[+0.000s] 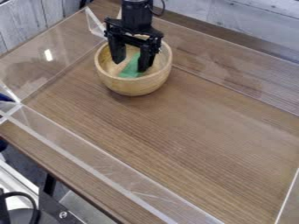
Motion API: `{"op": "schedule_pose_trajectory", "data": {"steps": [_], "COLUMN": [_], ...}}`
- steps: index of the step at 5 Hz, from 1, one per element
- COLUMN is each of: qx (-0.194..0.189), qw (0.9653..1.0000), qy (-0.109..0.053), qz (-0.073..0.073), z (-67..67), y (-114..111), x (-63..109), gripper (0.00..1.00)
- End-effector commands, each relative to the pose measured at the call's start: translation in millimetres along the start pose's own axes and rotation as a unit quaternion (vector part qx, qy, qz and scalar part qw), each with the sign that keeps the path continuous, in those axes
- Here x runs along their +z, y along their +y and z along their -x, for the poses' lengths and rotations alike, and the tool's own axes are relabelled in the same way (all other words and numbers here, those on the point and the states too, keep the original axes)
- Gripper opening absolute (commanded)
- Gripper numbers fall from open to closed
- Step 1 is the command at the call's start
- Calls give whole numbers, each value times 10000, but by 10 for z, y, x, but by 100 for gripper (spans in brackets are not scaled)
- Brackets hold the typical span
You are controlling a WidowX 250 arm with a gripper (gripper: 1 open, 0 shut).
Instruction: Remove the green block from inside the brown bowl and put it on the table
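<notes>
One bowl [133, 85], round, light tan, thick-walled, pale within; upright on the table, toward the far edge and left of the middle of the view. One block [132, 66], bright green, elongated; lying inside the bowl, partly hidden by the gripper, the visible part running from between the fingers down toward the near inner wall. One gripper [133, 61], black, reaching down into the bowl from the far side; jaws spread wide, released, one finger to each side of the block, nothing clenched. Whether either finger touches the block cannot be told. One table [176, 144], brown, wood-grained; bare surface in front of the bowl and to its right. Clear walls [87, 179], plastic, along the table's edge at the left and lower left, with pale glints. One cable [20, 198], black, curved in a loop, at the lower left corner, outside the clear walls. One grey surface [35, 19], ridged in part, at the upper left corner, beyond the table's edge.
</notes>
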State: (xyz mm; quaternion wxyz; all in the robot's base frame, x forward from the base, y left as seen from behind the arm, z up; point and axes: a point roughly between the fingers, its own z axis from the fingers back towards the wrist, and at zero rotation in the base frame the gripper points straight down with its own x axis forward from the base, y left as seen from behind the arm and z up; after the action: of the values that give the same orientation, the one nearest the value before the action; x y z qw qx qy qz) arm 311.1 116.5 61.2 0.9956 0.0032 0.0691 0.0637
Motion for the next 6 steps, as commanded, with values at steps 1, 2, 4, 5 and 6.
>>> {"op": "schedule_pose_trajectory", "data": {"steps": [1,2,4,5,6], "qx": [84,103,140,158,171], "qw": [9991,9988,9989,9990,9989], "qy": [-413,-481,-445,-427,-444], "qz": [-55,-22,-28,-34,-14], "z": [-103,-111,-159,-183,-193], "y": [79,85,100,106,107], "x": [242,292,223,186,192], "gripper": [100,100,100,100,100]}}
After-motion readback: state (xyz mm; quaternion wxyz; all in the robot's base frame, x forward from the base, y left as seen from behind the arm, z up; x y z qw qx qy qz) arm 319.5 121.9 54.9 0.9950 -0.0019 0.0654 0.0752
